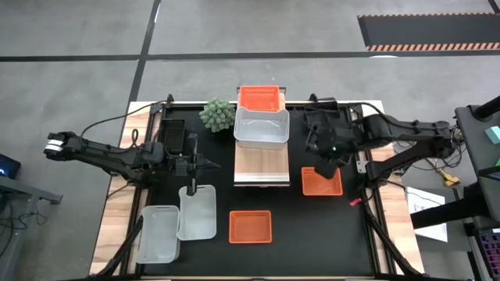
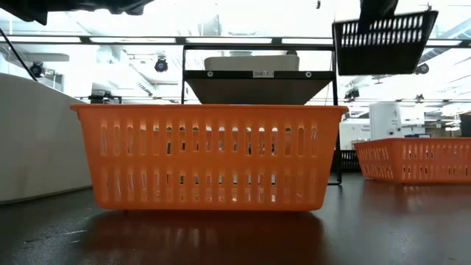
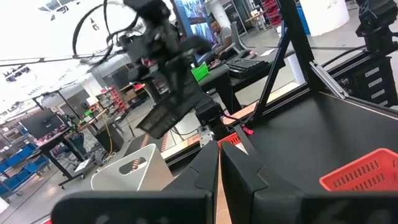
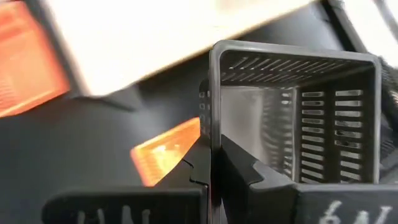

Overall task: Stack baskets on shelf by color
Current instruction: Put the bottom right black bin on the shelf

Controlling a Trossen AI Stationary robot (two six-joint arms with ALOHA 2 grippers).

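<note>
My right gripper (image 4: 211,163) is clamped on one wall of the black basket (image 4: 298,112), which hangs tilted in the air above the table, near the shelf (image 1: 262,165). In the high view the shelf lies in the upper middle of the table, its long axis running 12 to 6. My left gripper (image 3: 219,163) waits shut, holding nothing.

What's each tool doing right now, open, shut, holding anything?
Left tool: shut, empty, above the table's left side.
Right tool: shut on the black basket's wall, lifted off the table.
</note>
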